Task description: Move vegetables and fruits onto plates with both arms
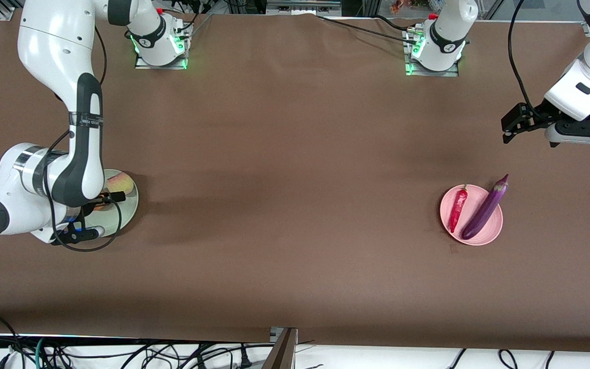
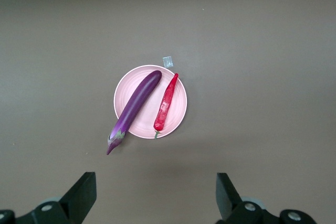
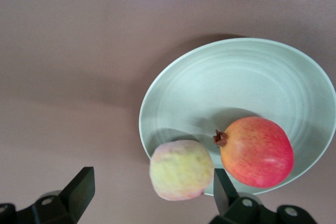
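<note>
Right end effector [image 3: 149,198] stands wide just over the peach [image 3: 181,170] and pomegranate [image 3: 256,151] on the green plate [image 3: 247,82]; it should lift straight up, while the left end effector [image 2: 156,198], also wide, waits high above the eggplant [image 2: 134,109] and chili [image 2: 166,103] on the pink plate [image 2: 179,114].

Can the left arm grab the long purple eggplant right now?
Probably yes. The open left gripper hangs above the long glossy purple eggplant on the pale pink plate, with nothing between them.

I see the eggplant [image 1: 485,208] and chili [image 1: 458,207] lying side by side on one plate [image 1: 494,230] toward the left arm's end of the surface [image 1: 285,179]. The pomegranate [image 3: 256,151] and peach [image 3: 181,170] sit touching on the other plate [image 3: 252,82] at the right arm's end.
</note>
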Robot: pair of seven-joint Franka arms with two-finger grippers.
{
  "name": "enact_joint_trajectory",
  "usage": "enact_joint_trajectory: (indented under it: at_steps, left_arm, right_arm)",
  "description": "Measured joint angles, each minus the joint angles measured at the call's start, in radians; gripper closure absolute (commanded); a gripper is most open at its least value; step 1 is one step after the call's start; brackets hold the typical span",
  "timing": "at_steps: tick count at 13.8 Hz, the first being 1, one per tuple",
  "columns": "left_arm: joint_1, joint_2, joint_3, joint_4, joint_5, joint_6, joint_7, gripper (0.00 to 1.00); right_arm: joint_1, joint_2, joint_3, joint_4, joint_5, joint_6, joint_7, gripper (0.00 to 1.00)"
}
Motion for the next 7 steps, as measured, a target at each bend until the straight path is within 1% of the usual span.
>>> enact_joint_trajectory:
  at_steps: [1,2,5,6,7]
  left_arm:
    - [0.0,0.0,0.0,0.0,0.0,0.0,0.0,0.0]
    - [0.0,0.001,0.0,0.0,0.0,-0.001,0.0,0.0]
    - [0.0,0.002,0.0,0.0,0.0,-0.001,0.0,0.0]
    - [0.0,0.003,0.0,0.0,0.0,-0.001,0.0,0.0]
    - [0.0,0.003,0.0,0.0,0.0,-0.001,0.0,0.0]
  right_arm:
    - [-0.022,-0.019,0.03,0.001,-0.008,-0.001,0.035,0.0]
    - [-0.066,-0.049,0.091,0.001,-0.043,-0.004,0.076,0.0]
    - [-0.257,-0.182,0.358,-0.007,-0.241,-0.023,0.23,0.0]
    - [-0.305,-0.236,0.43,-0.025,-0.287,-0.032,0.292,0.0]
    - [-0.339,-0.3,0.489,-0.057,-0.325,-0.039,0.351,0.0]
